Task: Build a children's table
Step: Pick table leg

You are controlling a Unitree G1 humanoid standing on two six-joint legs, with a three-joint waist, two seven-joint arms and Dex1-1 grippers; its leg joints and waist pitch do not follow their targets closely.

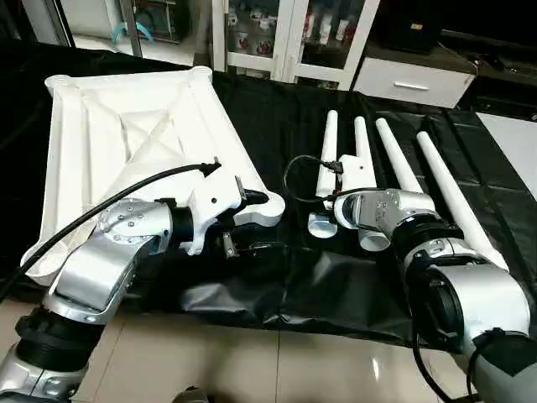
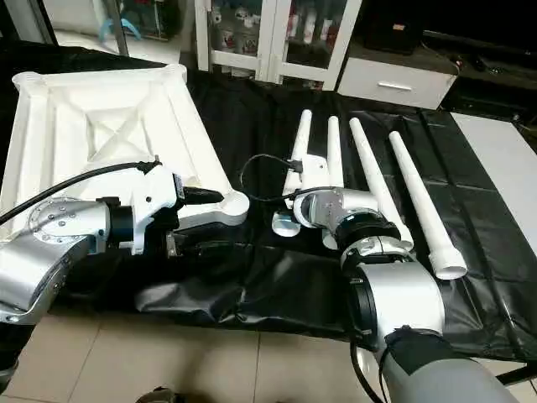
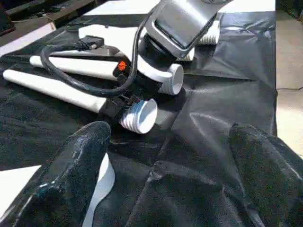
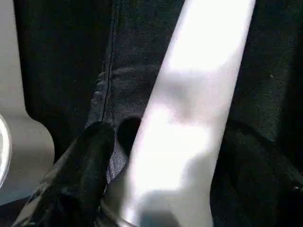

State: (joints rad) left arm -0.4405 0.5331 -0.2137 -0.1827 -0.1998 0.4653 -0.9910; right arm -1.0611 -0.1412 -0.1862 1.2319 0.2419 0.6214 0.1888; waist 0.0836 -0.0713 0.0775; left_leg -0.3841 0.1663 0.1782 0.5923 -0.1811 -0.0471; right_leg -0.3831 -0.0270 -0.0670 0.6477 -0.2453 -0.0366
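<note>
The children's table top lies upside down on the left, its X-ribbed underside facing up. My left gripper hovers beside its near right corner socket. In the left wrist view the left gripper's fingers stand wide apart over the black sheet with nothing between them. Several white legs lie side by side on the right. My right gripper straddles the leftmost leg near its wide ribbed end. That leg rests on the sheet, and a gap shows beside one finger.
A black sheet covers the worktable under all the parts; its wrinkled near edge hangs above bare tiles. Glass-door cabinets and a white drawer unit stand at the back. Black cables loop from both wrists.
</note>
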